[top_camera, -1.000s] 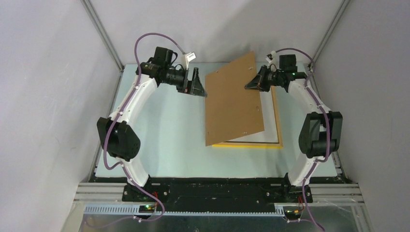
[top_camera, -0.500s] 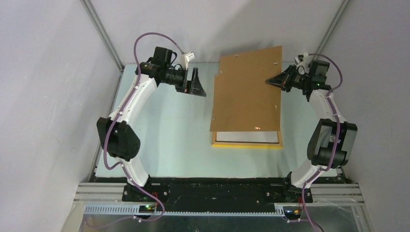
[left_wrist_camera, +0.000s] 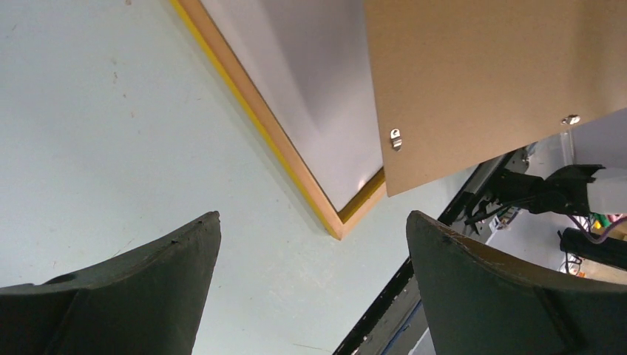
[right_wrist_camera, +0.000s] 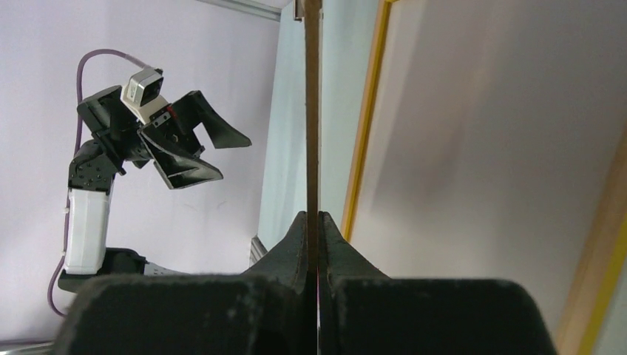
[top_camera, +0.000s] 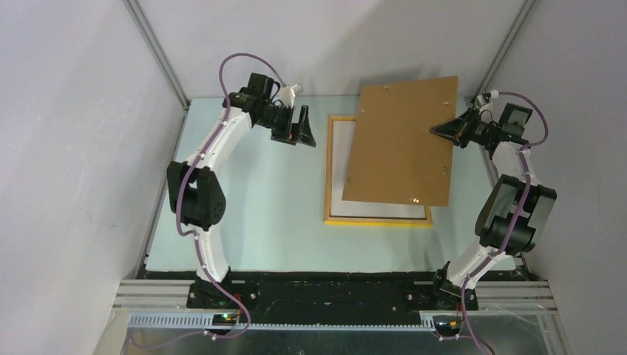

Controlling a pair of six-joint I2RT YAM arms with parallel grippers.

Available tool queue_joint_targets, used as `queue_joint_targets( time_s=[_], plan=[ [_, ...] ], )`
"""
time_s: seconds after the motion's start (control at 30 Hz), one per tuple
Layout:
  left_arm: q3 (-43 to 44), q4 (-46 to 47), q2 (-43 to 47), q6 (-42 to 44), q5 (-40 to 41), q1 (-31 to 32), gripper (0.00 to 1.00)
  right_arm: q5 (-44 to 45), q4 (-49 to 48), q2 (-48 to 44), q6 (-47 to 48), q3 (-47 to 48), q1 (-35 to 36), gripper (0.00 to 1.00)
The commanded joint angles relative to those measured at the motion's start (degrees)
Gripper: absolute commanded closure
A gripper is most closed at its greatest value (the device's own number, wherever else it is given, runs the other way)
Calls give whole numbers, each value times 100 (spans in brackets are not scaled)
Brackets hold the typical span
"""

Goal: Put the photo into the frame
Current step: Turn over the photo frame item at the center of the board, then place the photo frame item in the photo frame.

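Flat on the pale green table, right of its middle: the large rectangular frame with thin yellow-orange wooden edges. Lies with the long sides pointing away from the arm bases. Inside its edges, a pale whitish surface; not possible to tell if this is the photo, no printed side on show.

Above the frame, lifted and a little turned: 1 plain brown rectangular backing board with small metal clips. Covers the right and far part of the frame. Pinched at its right edge by the right gripper, the 2 fingers pressed on both faces of the board, seen edge-on in the right wrist view.

Left of the frame's far left corner, above the table: the left gripper, spread wide, holding nothing, apart from both frame and board.
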State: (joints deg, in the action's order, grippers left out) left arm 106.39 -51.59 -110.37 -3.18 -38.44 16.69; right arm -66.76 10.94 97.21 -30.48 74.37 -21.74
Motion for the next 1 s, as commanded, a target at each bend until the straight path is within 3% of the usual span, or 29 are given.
queue_joint_targets(
  time_s=[0.0, 0.5, 0.97],
  plan=[
    [303, 103, -185, -81, 230, -34, 0, -588, -20, 244, 264, 70, -47, 100],
    [234, 143, -411, -86, 299, -34, 0, -738, -131, 1265, 528, 406, 99, 100],
    [131, 146, -404, -42, 303, -33, 0, -755, -535, 1985, 190, 804, 495, 100]
  ],
)
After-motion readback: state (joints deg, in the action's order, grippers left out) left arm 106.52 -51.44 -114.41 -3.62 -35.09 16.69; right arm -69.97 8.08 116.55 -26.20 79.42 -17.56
